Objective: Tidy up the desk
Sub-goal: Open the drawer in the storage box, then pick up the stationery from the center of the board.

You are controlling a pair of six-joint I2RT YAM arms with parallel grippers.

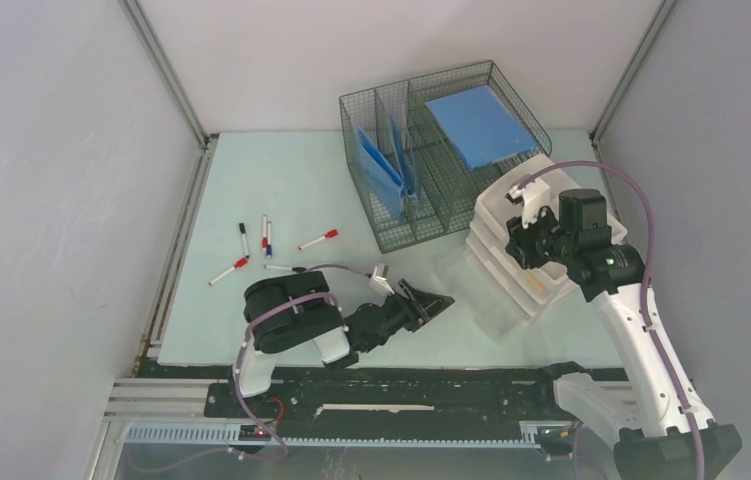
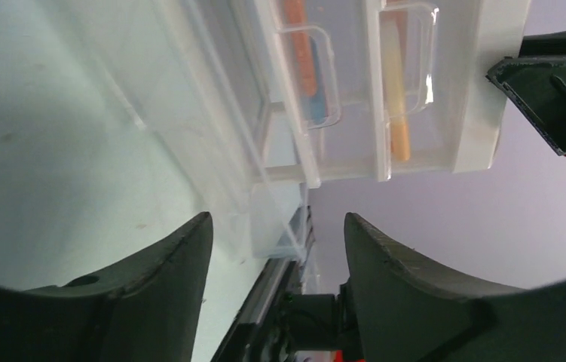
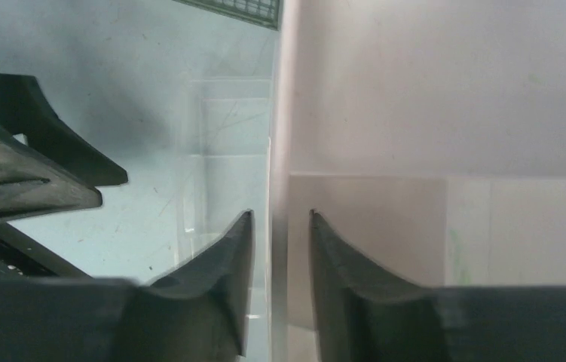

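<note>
Desk (image 1: 291, 190) pale mint, smooth; markers (image 1: 268, 236) scattered left

no legible text, label, brand, number or sign in any of the three views. i checked the markers (image 1: 318, 240) on the desk (image 1: 281, 180) from the top camera: too small for any print on the barrels to resolve. i saw only unmarked surfaces on the white drawer unit (image 1: 491, 215), the wire basket (image 1: 371, 120) and the blue board (image 1: 478, 125). both wrist views were too close and blurred for me to read anything.
</note>
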